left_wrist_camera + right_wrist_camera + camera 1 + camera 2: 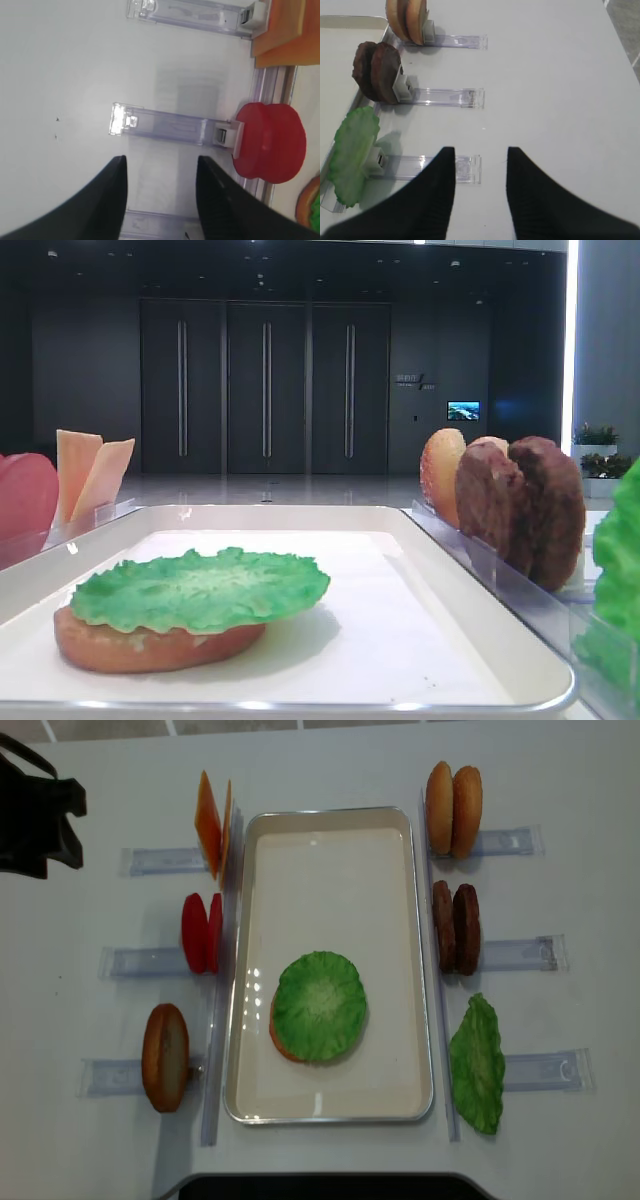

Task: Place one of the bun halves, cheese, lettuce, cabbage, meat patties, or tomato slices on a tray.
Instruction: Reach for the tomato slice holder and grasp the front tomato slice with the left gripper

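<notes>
On the white tray (425, 970) a green lettuce leaf (320, 1005) lies on a reddish-brown bun half (150, 645). Red tomato slices (270, 142) stand in a clear rack just right of my left gripper (161, 165), which is open and empty above the table. Cheese slices (285, 30) stand one rack further on. My right gripper (480, 152) is also open and empty, over bare table by the end of the rack holding a second lettuce leaf (352, 152). Beyond that leaf stand meat patties (377, 72) and bun halves (407, 20). Part of the left arm (35, 810) shows top left in the overhead view.
Clear plastic holder racks (150, 960) line both long sides of the tray. Another bun half (165, 1057) stands in the near left rack. A dark edge of the robot base (320, 1185) runs along the bottom of the overhead view.
</notes>
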Available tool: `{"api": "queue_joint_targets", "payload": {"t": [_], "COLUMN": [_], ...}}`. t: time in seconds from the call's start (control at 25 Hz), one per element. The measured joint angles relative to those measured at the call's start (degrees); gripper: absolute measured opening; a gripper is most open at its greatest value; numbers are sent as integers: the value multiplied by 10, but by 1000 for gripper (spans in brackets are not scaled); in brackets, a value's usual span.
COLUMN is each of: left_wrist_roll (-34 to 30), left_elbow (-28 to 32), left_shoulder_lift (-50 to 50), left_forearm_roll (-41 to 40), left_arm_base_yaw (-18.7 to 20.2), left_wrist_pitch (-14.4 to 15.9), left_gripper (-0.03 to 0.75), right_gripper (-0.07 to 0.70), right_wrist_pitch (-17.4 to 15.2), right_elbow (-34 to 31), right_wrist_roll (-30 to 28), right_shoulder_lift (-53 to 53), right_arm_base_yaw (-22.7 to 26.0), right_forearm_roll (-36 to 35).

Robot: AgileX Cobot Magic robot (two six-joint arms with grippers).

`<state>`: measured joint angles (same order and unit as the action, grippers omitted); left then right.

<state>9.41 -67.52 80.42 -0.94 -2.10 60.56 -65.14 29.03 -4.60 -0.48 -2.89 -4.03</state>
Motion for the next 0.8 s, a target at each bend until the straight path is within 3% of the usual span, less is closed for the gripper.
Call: {"api": "queue_joint_targets", "payload": {"t": [0.4, 0.8], "left_wrist_roll": [1, 119], "left_elbow": [-6, -8], "left_shoulder_lift": [29, 82], "left_forearm_roll": [9, -6], "left_arm_base_yaw": [10, 204], "left_wrist_pitch": [-1, -36], "left_gripper": [345, 346], "right_gripper": [245, 244], "right_wrist_pitch": [0, 0], "right_elbow": [0, 0], "right_wrist_roll": [0, 0], "right_shoulder_lift": [0, 0], "right_arm_base_yaw": [0, 0], "right_forearm_roll": [0, 0]}}
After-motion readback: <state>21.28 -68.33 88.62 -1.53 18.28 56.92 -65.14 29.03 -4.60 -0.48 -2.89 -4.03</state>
